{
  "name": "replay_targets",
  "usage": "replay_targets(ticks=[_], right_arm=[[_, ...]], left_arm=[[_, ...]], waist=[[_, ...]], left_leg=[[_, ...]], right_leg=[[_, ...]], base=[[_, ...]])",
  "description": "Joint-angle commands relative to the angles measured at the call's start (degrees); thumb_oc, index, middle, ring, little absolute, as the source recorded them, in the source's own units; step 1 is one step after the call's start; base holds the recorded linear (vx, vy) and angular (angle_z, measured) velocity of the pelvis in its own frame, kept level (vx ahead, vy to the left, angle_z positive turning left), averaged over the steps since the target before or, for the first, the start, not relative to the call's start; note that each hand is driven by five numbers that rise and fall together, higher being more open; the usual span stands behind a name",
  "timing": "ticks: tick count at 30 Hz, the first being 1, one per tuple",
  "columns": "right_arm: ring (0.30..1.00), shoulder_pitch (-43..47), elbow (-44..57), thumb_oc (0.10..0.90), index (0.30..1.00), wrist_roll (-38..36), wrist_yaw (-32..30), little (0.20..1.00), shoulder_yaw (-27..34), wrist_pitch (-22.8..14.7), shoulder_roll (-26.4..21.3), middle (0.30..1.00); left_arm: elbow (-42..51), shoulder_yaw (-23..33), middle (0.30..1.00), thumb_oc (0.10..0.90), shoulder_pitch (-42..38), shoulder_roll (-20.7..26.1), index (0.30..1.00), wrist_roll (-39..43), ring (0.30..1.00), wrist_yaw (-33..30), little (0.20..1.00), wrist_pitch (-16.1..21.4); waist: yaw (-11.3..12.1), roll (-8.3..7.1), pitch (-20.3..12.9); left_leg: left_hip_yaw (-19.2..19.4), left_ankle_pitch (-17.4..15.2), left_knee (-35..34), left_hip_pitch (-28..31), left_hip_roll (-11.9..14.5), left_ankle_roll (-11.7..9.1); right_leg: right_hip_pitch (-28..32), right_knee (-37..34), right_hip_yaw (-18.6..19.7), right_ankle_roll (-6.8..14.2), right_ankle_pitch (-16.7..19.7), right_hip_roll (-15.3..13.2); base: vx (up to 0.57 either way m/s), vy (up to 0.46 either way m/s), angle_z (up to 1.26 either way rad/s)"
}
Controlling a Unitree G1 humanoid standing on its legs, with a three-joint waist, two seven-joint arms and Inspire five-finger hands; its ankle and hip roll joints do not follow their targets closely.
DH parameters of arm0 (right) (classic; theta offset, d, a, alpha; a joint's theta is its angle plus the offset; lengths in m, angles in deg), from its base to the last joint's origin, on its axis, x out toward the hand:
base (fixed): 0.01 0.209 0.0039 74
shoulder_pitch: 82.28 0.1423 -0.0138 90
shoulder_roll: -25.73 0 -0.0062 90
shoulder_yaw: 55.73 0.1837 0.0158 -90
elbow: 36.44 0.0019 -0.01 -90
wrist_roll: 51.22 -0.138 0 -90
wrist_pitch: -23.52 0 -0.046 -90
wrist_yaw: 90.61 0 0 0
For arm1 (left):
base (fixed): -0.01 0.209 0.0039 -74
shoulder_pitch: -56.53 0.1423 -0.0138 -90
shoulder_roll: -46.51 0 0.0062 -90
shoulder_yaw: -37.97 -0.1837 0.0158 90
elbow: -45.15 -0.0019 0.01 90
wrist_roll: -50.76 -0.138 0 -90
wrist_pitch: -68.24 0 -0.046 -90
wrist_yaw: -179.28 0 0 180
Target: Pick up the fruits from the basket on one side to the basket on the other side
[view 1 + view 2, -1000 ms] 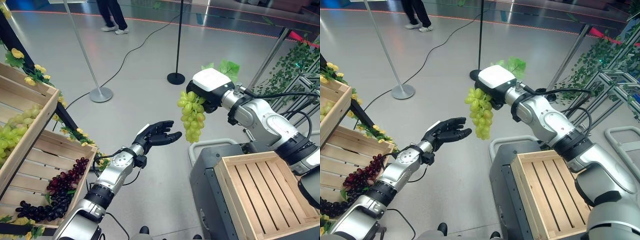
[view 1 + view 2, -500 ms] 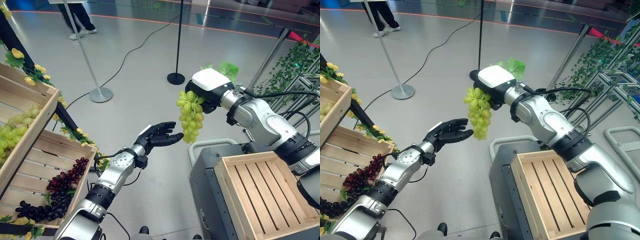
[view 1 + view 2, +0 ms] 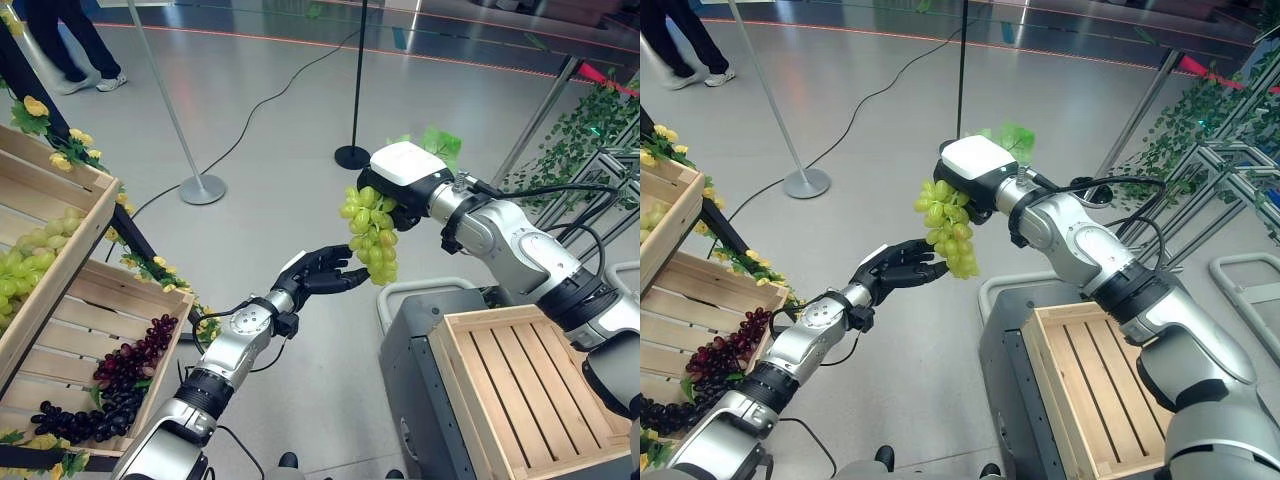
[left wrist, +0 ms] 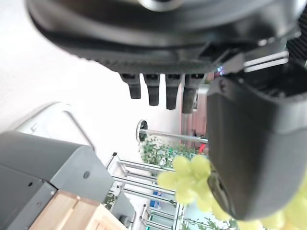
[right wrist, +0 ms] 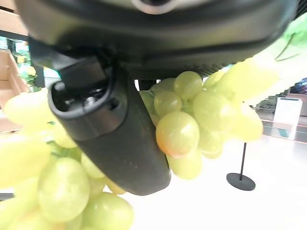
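A bunch of green grapes [image 3: 370, 235] hangs in mid-air, with my right hand [image 3: 402, 176] shut on its top; its thumb [image 5: 110, 139] curls round the grapes [image 5: 182, 124]. My left hand [image 3: 320, 275] is open just left of and below the bunch, fingertips reaching its lower part. In the left wrist view the straight fingers [image 4: 163, 91] point past the grapes [image 4: 189, 179]. An empty wooden crate [image 3: 530, 390] sits at lower right. On the left, an upper crate [image 3: 75, 205] holds green grapes and a lower crate [image 3: 95, 310] holds dark grapes [image 3: 115, 385].
The empty crate rests on a grey cart [image 3: 420, 340]. Two stanchion poles [image 3: 200, 185] [image 3: 352, 155] stand on the floor behind. A person's legs [image 3: 70, 50] show at the back left. Leafy vines [image 3: 590, 130] cover a frame at the right.
My right hand has carried the grape bunch left and a little lower, to my left hand's fingertips. The left hand has barely moved. The person at the back has walked left.
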Motion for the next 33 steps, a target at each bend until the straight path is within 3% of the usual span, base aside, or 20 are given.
replay_targets(ticks=[1,15,29,33], right_arm=[[0.3,5.8,1.65,0.4,0.3,-1.14,-1.42,0.3,1.9,0.17,1.23,0.3],[0.3,3.4,1.86,0.4,0.3,1.53,2.04,0.3,0.2,-2.69,1.57,0.3],[0.3,-0.43,-2.21,0.4,0.3,5.66,0.32,0.3,-0.37,-3.31,-2.43,0.3],[0.3,-2.25,-3.5,0.4,0.3,5.29,-1.77,0.3,1.03,-3.91,-2.82,0.3]], left_arm=[[1.43,-1.07,0.9,0.8,-7.02,-2.71,0.9,4.95,0.9,0.4,0.9,4.87],[4.04,0.57,0.9,0.8,-5.83,-3.6,0.9,12.71,0.9,3.41,0.9,5.29],[7.05,2.25,0.9,0.8,-3.39,-1.17,0.9,15.42,0.9,5.13,0.9,4.91],[8.23,3.91,0.9,0.8,-1.95,-2.11,0.9,23.08,0.9,6.49,0.9,4.57]], waist=[[1.08,-1.19,-6.11],[1.27,-1.52,-5.96],[1.24,-1.97,-5.93],[1.33,-1.97,-5.81]], left_leg=[[0.45,-1.73,0.02,-0.36,1.01,-1.11],[0.54,-1.78,0.02,-0.3,1.01,-1.08],[0.98,-1.7,0.02,-0.29,1.12,-1.06],[0.96,-1.68,0.02,-0.29,1.14,-1.06]], right_leg=[[1.18,0.06,1.2,-1.09,0.11,-0.69],[1.26,0.06,1.04,-1.14,0.16,-0.78],[1.18,0.11,1.09,-1.01,0.32,-0.84],[1.17,0.21,1.03,-1.09,0.33,-0.87]], base=[[0.0,0.0,0.0],[0.0,0.0,0.0],[0.0,0.0,0.0],[0.0,0.0,0.0]])
